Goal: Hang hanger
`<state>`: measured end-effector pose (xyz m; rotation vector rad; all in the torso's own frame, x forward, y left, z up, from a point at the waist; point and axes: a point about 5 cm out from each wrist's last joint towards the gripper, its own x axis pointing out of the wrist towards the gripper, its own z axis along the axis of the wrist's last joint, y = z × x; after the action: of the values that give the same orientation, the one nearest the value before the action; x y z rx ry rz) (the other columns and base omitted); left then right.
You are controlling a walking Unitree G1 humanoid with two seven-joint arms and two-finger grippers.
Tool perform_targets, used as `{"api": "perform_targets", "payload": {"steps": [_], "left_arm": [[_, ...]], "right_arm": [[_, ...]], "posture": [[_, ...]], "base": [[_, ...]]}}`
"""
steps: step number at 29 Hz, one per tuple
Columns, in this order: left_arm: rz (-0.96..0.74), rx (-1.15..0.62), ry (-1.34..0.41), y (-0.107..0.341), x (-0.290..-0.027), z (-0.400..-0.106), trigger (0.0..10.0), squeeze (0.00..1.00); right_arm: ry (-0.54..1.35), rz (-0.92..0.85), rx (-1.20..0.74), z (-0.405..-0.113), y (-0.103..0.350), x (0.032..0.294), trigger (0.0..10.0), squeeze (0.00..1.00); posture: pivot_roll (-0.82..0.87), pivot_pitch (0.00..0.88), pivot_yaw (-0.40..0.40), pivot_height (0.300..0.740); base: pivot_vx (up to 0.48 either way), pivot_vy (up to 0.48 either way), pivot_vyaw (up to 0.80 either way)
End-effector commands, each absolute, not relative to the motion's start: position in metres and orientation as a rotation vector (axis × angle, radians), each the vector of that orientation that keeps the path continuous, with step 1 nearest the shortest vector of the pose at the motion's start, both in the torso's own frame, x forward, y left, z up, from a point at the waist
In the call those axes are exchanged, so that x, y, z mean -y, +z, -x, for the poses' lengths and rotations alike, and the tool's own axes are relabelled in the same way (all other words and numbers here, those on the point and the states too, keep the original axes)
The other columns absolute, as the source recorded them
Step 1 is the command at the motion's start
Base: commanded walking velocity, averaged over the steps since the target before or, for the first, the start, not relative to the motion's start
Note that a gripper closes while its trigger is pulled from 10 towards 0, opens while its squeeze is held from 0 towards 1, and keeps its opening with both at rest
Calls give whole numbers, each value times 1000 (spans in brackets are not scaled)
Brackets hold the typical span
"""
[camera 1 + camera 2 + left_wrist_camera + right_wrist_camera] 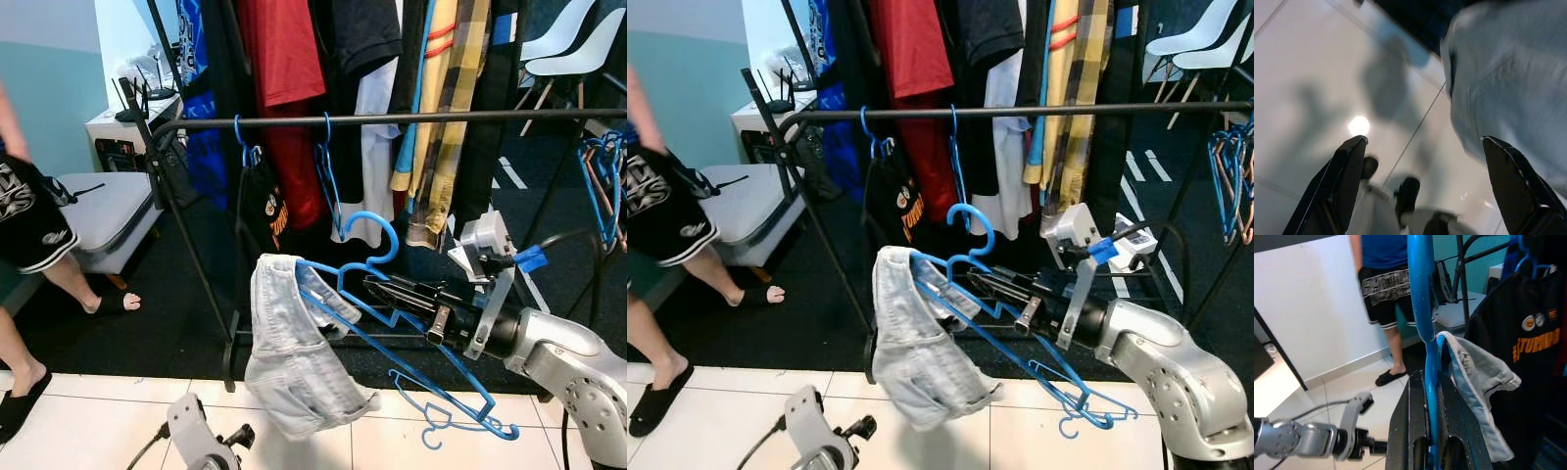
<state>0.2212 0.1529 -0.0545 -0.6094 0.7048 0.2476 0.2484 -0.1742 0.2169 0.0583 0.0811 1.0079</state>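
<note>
White floor tiles (88, 421) meet a dark carpet under a black clothes rail (392, 118) crowded with hanging garments. Below the rail, the right pincer (377, 287) is pressed together on a blue hanger (367, 269) (its hook points up, short of the bar), from which pale denim shorts (294, 352) droop. Low over the tiles, the left pincer (1420, 166) is spread with nothing between its fingers. A person (24, 225) stands at the left.

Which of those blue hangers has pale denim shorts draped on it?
The blue hanger clamped in the right gripper; the hangers on the rail aren't carrying denim shorts.
</note>
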Motion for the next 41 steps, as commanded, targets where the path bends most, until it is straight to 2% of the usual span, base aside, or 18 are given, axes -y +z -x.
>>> {"api": "perform_targets", "payload": {"steps": [1,8,10,12,15,19,22,30,36,38,41], "left_arm": [[-482,-100,-462,62,-126,-326,10000,0],[-422,63,-519,102,-133,-336,10000,0],[-400,153,-551,126,-131,-342,10000,0],[-400,153,-551,126,-131,-342,10000,0],[-344,324,-612,177,-119,-349,10000,0],[-313,375,-635,193,-114,-349,10000,0],[-231,459,-737,222,-97,-344,10000,0],[-100,565,-827,265,-80,-334,10000,0],[-88,581,-870,273,-72,-328,10000,0],[24,576,-916,275,-64,-320,10000,0],[38,573,-917,276,-63,-319,10000,0]], "right_arm": [[1063,-43,-3,-244,233,170,10000,0],[1098,-24,20,-245,242,169,10000,0],[1093,-10,35,-248,245,168,10000,0],[1093,-10,35,-248,245,168,10000,0],[1088,0,82,-258,254,158,10000,0],[1097,1,99,-260,256,153,10000,0],[1098,18,136,-268,264,144,10000,0],[1028,67,166,-283,268,137,10000,0],[1031,55,181,-285,270,132,10000,0],[1036,44,197,-287,271,125,10000,0],[1032,45,204,-289,272,124,10000,0]], "posture": [[-160,0,67,740],[-159,0,71,740],[-158,0,69,740],[-158,0,69,740],[-154,0,69,740],[-154,0,69,740],[-154,0,71,740],[-157,0,73,740],[-153,0,73,740],[-151,0,73,740],[-148,0,67,740]], "base": [[0,0,0],[0,0,0],[0,0,0],[0,0,0],[0,0,0],[0,0,0],[0,0,0],[0,0,0],[0,0,0],[0,0,0],[0,0,0]]}}
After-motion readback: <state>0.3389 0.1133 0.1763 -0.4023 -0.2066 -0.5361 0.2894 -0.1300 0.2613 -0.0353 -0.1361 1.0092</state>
